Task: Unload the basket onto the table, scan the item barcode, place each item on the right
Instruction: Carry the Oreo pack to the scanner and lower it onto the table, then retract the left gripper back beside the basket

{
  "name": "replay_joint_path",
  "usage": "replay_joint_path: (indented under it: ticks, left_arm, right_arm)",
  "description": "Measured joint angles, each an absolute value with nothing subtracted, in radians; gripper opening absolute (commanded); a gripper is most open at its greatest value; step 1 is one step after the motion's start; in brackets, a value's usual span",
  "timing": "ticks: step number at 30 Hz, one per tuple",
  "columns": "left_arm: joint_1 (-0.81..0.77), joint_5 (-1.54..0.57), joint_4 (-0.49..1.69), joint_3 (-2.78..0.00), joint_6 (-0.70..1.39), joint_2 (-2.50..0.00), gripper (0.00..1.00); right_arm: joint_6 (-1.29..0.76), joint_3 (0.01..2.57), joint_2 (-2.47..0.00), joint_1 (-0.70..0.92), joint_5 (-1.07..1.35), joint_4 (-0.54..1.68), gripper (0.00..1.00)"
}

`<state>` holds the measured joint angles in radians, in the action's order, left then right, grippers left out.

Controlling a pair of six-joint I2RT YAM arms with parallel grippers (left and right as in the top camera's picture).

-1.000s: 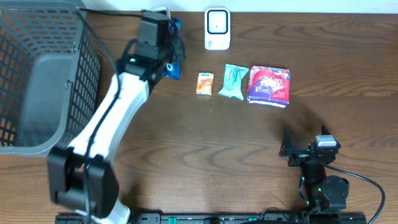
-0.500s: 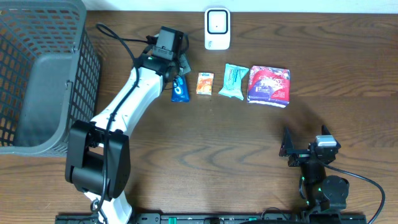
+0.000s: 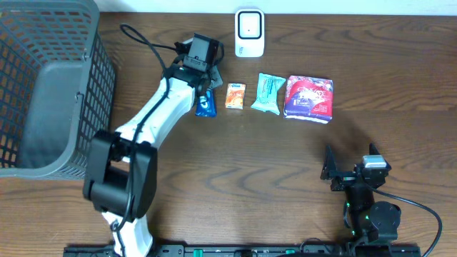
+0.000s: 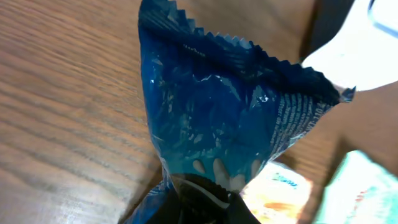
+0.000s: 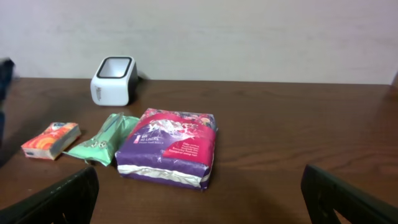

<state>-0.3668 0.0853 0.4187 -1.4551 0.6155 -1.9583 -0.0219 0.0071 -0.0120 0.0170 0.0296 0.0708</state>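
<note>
No brand name is legible to me anywhere: the blue snack packet (image 4: 217, 124) carries a column of fine white print along its right edge, too small and slanted to read, and the purple pack (image 5: 169, 147) has a line of white lettering on its front that I cannot make out either. The small orange packet (image 3: 235, 95) and the green wrapped bar (image 3: 269, 93) show only blurred marks. The blue packet is glossy, crinkled foil with a zigzag-cut end, and in the left wrist view it narrows sharply where it is gathered. The left gripper (image 3: 208, 84) is pressed together on that gathered middle, pinching the packet. Seen from overhead, the packet hangs at the left end of the row, just beside the orange packet and below and to the left of the white scanner (image 3: 249, 32), which stands at the far edge of the table (image 3: 250, 164). I cannot tell whether the packet touches the wood. The right gripper (image 5: 199, 186) sits well apart near the front edge, its fingers spread wide with nothing between them. A grey mesh basket (image 3: 107, 71) stands at the far left.
</note>
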Motion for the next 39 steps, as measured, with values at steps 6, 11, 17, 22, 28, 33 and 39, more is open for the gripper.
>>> replay_joint_path:
  ticks: [6,11,17,22,28,33,39]
  left_arm:
    - [-0.367,0.035,0.387,-1.455,0.571,-2.035,0.17]
    - [-0.367,-0.002,0.313,-1.455,0.561,-2.036,0.24]
    - [-0.366,-0.02,0.269,-1.455,0.55,-2.036,0.27]
    - [-0.354,-0.024,0.273,-1.455,0.545,-2.012,0.31]
    - [-0.299,-0.025,0.33,-1.455,0.535,-1.798,0.49]
    - [-0.233,-0.024,0.506,-1.462,0.537,-1.539,0.57]
    - [-0.162,-0.02,0.831,-1.47,0.531,-1.287,0.96]
  right_arm:
    - [-0.022,0.007,-0.012,0.017,0.03,0.071,0.99]
    - [-0.022,0.007,-0.012,0.017,0.03,0.071,0.99]
    - [-0.022,0.007,-0.012,0.017,0.03,0.071,0.99]
    - [-0.022,0.007,-0.012,0.017,0.03,0.071,0.99]
    - [-0.022,0.007,-0.012,0.017,0.03,0.071,0.99]
    - [-0.022,0.007,-0.012,0.017,0.03,0.071,0.99]
    - [-0.022,0.007,-0.012,0.017,0.03,0.071,0.99]
